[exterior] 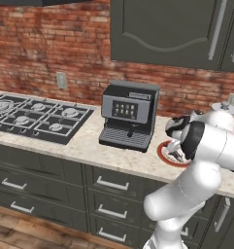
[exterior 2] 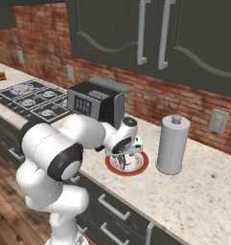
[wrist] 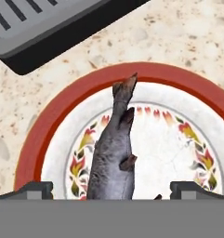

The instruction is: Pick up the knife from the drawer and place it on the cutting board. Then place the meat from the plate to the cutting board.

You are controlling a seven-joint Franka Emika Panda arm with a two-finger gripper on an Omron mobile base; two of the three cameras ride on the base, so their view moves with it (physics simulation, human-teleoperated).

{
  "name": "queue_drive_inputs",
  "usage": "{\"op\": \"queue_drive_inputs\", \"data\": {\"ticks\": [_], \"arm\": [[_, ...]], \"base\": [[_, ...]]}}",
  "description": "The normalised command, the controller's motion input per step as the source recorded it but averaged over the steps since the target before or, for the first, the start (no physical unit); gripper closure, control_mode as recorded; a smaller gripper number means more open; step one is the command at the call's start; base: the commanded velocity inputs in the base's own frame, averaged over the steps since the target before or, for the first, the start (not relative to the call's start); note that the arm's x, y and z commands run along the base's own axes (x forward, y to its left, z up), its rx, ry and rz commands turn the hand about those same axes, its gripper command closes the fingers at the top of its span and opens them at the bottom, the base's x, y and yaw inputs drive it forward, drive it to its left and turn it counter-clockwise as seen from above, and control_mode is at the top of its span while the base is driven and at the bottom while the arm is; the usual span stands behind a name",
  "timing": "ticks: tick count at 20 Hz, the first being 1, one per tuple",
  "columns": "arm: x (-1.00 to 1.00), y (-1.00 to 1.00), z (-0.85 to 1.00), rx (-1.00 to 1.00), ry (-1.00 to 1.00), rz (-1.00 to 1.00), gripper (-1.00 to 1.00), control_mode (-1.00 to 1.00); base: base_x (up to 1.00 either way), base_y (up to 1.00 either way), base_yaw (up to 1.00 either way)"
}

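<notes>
Hand view: the claw [wrist: 111,188] looks straight down on a round white plate with a red rim and a floral band [wrist: 187,90], its two dark fingertips [wrist: 32,189] spread wide, one on each side of a grey, fish-shaped piece of meat [wrist: 114,158] that lies lengthwise on the plate. The jaws are released and grasp nothing; the meat sits between them, with its tapered tail end pointing toward the dark base of a grey coffee machine [wrist: 48,28] just beyond the plate's rim.

Right base view: the white arm bends low over the speckled beige stone tabletop [exterior 2: 198,191], and the claw [exterior 2: 126,160] hovers close above the plate [exterior 2: 141,167]. The plate stands just in front of the coffee machine [exterior 2: 95,103], between it and a tall grey cylindrical canister with a knobbed lid [exterior 2: 172,143]. A black gas hob [exterior 2: 30,100] lies well to the other side of the coffee machine.

Left base view: the plate's red rim [exterior: 163,154] shows beside the coffee machine [exterior: 130,114], partly behind the arm.

Judged from this pose, the step in hand is the second part of the task, the pickup of the meat. The next move calls for a short descent until the fingertips flank the body of the meat, then closing across its narrow width before lifting. The slim, rounded shape may slip or roll if gripped off-centre.
</notes>
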Motion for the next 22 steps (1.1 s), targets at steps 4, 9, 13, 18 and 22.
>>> {"op": "queue_drive_inputs", "data": {"ticks": [4,9,13,18,22], "arm": [[0.25,0.0,-0.32,0.0,0.0,0.05,-1.0,-1.0],[0.2,0.0,-0.37,0.0,0.05,0.03,-1.0,-1.0],[0.15,0.0,-0.48,0.0,0.08,0.01,-1.0,-1.0],[0.07,0.04,-0.51,0.0,0.1,0.0,1.0,-1.0],[-0.02,0.0,-0.25,0.0,0.01,0.0,1.0,-1.0]], "base": [[0.0,0.0,0.0],[0.0,0.0,0.0],[0.0,0.0,0.0],[0.0,0.0,0.0],[0.0,0.0,0.0]]}}
